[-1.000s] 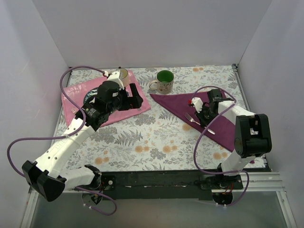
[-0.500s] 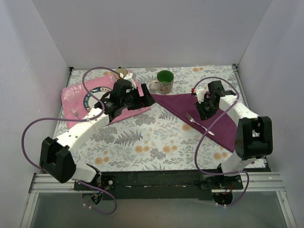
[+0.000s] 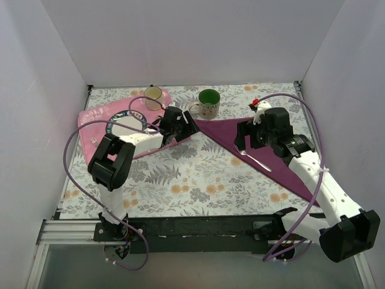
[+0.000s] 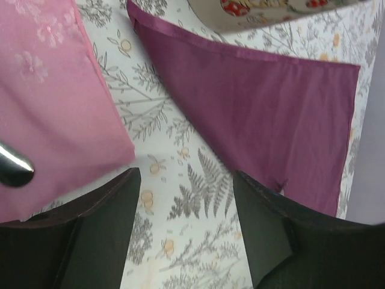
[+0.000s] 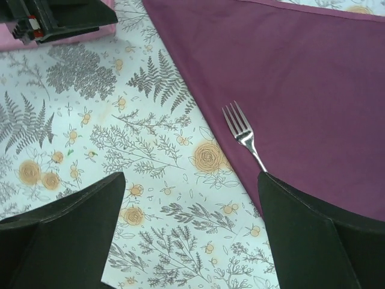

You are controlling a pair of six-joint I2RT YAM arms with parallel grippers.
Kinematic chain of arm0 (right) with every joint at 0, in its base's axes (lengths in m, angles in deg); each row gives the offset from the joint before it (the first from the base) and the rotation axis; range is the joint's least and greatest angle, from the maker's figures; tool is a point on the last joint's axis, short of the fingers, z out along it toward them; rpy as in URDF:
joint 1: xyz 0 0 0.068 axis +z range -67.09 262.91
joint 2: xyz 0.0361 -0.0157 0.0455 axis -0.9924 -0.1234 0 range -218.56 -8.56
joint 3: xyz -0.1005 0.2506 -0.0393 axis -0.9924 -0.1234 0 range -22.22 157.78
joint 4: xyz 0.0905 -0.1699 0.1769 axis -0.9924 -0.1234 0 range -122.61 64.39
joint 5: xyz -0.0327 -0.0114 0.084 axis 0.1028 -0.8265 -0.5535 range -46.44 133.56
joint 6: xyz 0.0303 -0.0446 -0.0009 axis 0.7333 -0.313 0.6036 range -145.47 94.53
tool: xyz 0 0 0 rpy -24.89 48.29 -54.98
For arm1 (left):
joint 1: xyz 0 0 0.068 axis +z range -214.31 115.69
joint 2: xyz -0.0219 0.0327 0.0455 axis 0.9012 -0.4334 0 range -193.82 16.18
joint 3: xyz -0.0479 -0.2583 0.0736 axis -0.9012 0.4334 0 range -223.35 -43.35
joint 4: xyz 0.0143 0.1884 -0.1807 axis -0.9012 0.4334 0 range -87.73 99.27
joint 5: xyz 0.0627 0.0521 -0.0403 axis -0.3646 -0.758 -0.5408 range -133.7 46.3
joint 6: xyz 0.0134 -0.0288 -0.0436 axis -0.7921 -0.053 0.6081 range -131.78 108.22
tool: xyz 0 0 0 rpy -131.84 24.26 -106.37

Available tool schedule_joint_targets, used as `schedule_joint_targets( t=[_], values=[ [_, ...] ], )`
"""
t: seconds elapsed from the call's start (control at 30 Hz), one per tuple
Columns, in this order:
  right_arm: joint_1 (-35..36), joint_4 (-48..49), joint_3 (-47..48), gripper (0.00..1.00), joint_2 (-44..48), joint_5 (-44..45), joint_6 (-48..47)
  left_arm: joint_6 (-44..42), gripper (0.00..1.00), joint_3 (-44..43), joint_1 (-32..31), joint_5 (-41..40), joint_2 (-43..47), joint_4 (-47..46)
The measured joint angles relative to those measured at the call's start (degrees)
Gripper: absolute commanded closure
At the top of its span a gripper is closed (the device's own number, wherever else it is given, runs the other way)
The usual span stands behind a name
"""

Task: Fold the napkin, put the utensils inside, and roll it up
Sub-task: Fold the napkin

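Toward the right side of the table (image 3: 180, 180), found the napkin (image 3: 221, 133) bearing the fork (image 5: 243, 133), and the left gripper (image 4: 185, 180) and right gripper (image 5: 191, 180) both gaping empty; feared shedding the fork by tugging the slick cloth.

Silver fork (image 5: 243, 135) flat on purple triangular napkin (image 5: 301, 72)

No readable writing; the rim of the plate (image 3: 110, 127) may bear marks, too small to tell.
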Motion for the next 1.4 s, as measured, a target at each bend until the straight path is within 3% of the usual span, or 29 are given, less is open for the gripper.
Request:
schedule_joint_targets(
  t=[0.43,0.97,1.1,1.27,1.4],
  values=[
    [-0.02,0.11,-5.84,0.03,11.65,9.33,5.29,7.15,0.53,-7.8,0.0,-6.64,-12.39,-4.44],
    [-0.02,0.39,-7.98,0.04,11.61,10.23,4.46,7.39,0.6,-16.39,0.09,-11.43,-18.91,-3.56],
    [-0.02,0.42,-7.98,0.04,11.54,10.23,4.13,6.36,0.66,-16.57,0.09,-12.09,-18.91,-2.86],
    [-0.02,0.5,-8.24,0.03,11.13,10.16,4.09,3.41,0.83,-16.59,0.0,-12.33,-18.91,-2.34],
    [-0.02,0.61,-8.63,0.03,10.58,10.1,4.39,1.14,0.89,-16.59,-0.24,-12.35,-18.91,-2.69]
  ],
)
